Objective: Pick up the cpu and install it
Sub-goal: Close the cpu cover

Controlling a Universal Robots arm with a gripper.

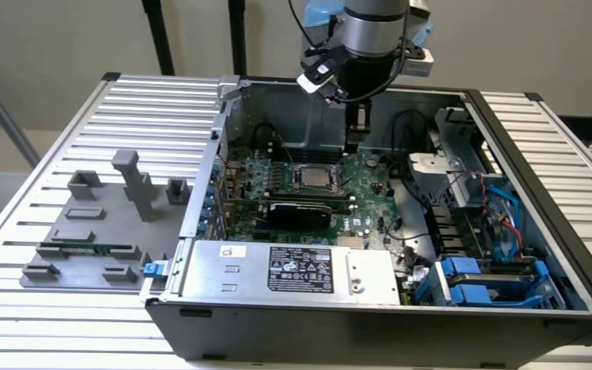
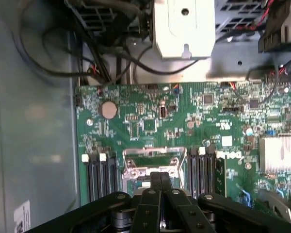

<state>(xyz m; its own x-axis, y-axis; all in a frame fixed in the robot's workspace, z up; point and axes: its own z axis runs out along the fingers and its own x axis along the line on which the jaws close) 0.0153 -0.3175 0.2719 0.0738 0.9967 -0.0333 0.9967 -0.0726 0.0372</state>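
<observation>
The cpu (image 1: 311, 176), a silvery-grey square, lies flat inside the metal-rimmed socket frame (image 1: 311, 165) in the middle of the green motherboard (image 1: 363, 220). The board sits in the open computer case. My gripper (image 1: 354, 146) hangs fingers-down inside the case, slightly above the board. It is just beyond the socket toward the case's back wall and to the exterior view's right of it. In the wrist view the black fingers (image 2: 155, 182) are pressed together with nothing between them. The socket frame (image 2: 131, 167) lies just past the tips, with its middle partly hidden behind them.
A power supply (image 1: 290, 270) fills the case's near side. Blue drive bays (image 1: 481, 285) and cables stand at the exterior view's right. Black memory slots (image 2: 99, 177) flank the socket, with a finned heatsink (image 2: 279, 153) nearby. Grey fixtures holding a green memory stick (image 1: 85, 248) sit on the slatted table outside the case.
</observation>
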